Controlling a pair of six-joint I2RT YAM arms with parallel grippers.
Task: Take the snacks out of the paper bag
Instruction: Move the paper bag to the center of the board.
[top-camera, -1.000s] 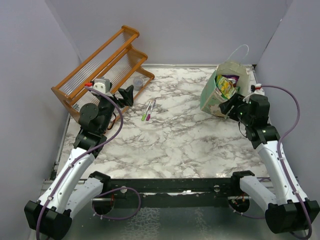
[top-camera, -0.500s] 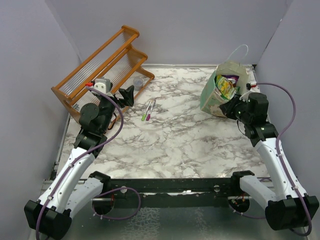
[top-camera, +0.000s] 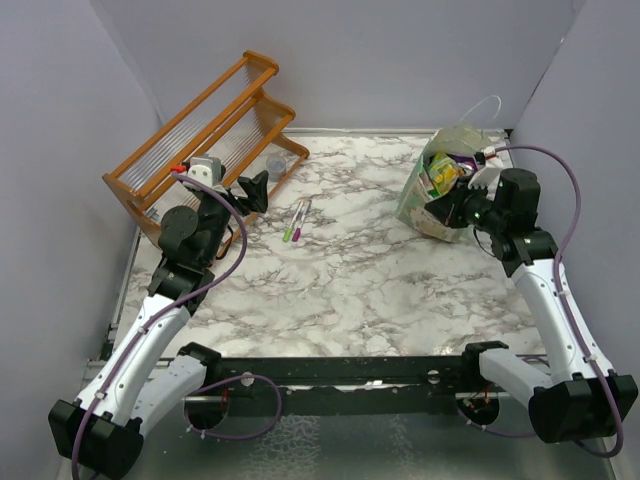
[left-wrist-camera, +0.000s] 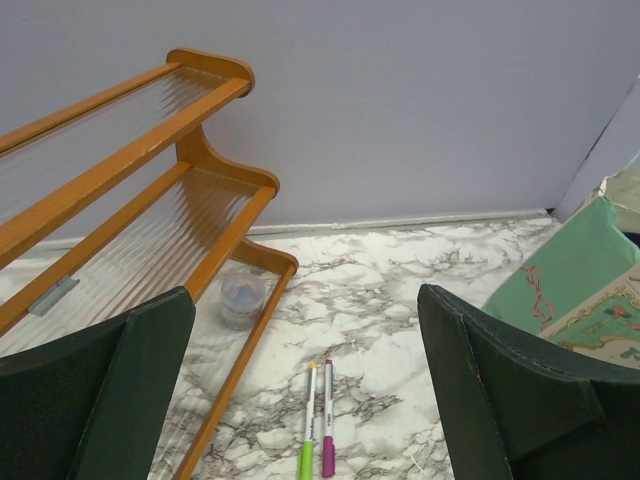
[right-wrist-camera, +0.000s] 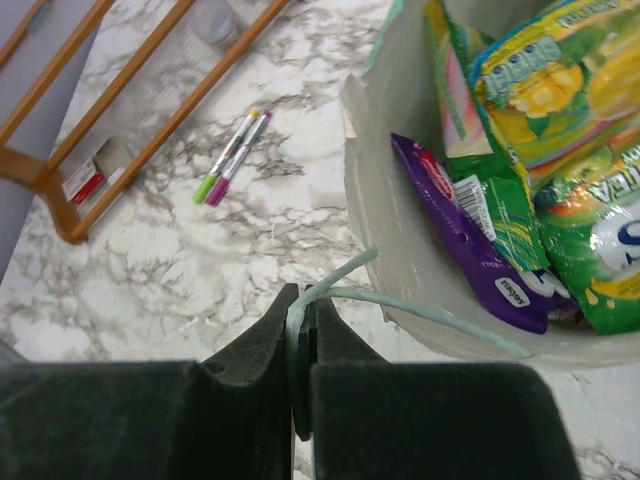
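Our right tool (right-wrist-camera: 301, 310) is pinched tight on the thin handle of the boxy pale-green printed paper bag (right-wrist-camera: 375, 230), at the far right of the white marble bench (top-camera: 350, 270). We see glossy green, yellow and purple candy packets (right-wrist-camera: 520, 90) inside it. Our left tool (left-wrist-camera: 305, 320) hangs, fingers wide apart, near the orange wooden rack (left-wrist-camera: 150, 130)

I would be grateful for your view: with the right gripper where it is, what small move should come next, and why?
Probably swing the open left gripper across toward the mouth of the paper bag. The right gripper is shut on the bag's handle and seems to steady it. The snacks all lie packed inside, and the left gripper hovers far off by the rack.
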